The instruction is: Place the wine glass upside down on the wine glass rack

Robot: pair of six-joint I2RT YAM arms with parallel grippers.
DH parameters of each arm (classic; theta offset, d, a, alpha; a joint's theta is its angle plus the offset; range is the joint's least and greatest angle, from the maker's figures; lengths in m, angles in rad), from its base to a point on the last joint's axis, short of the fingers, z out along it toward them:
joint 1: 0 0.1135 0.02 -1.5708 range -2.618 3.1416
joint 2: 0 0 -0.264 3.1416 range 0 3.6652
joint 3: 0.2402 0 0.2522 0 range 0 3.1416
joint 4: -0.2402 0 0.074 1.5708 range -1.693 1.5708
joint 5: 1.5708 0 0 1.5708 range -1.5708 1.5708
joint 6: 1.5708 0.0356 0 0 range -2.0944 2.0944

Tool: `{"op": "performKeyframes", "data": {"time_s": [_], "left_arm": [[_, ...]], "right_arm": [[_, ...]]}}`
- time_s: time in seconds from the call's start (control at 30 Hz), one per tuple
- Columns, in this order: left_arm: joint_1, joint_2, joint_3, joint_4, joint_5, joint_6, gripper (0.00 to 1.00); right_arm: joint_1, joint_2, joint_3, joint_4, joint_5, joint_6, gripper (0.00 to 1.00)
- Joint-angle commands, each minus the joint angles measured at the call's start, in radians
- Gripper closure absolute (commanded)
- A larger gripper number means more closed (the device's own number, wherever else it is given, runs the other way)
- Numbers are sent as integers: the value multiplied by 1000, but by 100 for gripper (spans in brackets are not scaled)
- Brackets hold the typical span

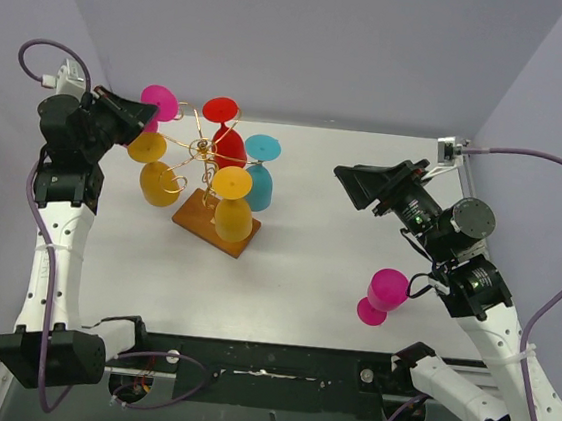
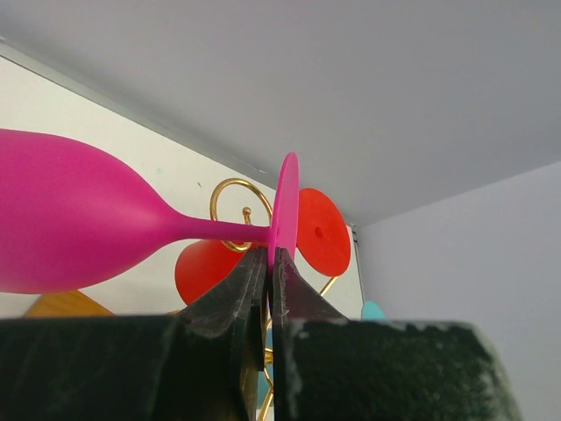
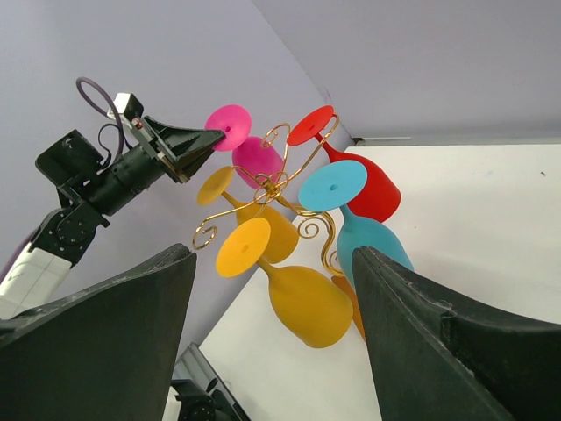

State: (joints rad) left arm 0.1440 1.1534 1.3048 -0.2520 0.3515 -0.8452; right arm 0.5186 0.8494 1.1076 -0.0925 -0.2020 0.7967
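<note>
4 glasses, red, teal and 2 yellow, crowd the wine glass rack at upper left. There the left gripper clamps the pink wine glass by its foot. The right gripper gapes empty, near another pink glass.

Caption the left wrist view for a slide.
Left claw pinching a pink wine glass by its foot beside the gold rack.

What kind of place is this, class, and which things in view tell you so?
Probably a robot lab test cell: plain purple walls box in a white table, the left arm and right arm stand at its edge, and the wine glass rack looks like a staged prop.
</note>
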Motion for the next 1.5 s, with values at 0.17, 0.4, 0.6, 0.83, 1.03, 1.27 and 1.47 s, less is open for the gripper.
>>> {"op": "performKeyframes", "data": {"time_s": [0.17, 0.4, 0.6, 0.83, 1.03, 1.27, 1.47], "left_arm": [[1, -16, 5, 11, 74, -66, 100], [2, 19, -22, 92, 241, -157, 100], [2, 32, -30, 111, 281, -189, 100], [1, 56, -23, 156, 319, -224, 100], [1, 99, 3, 186, 346, -232, 100], [2, 153, 70, 185, 346, -224, 100], [7, 184, 107, 163, 329, -199, 100]], "right_arm": [[-1, 0, 0, 25, 16, -1, 27], [-1, 2, 0, 26, 18, 2, 27], [-2, 7, 0, 28, 15, 7, 27], [-2, 9, -2, 33, 12, 10, 27], [-1, 5, -2, 38, 14, 3, 27], [-3, -3, -14, 49, 16, -6, 27], [-4, -22, -7, 28, 35, -26, 27]]}}
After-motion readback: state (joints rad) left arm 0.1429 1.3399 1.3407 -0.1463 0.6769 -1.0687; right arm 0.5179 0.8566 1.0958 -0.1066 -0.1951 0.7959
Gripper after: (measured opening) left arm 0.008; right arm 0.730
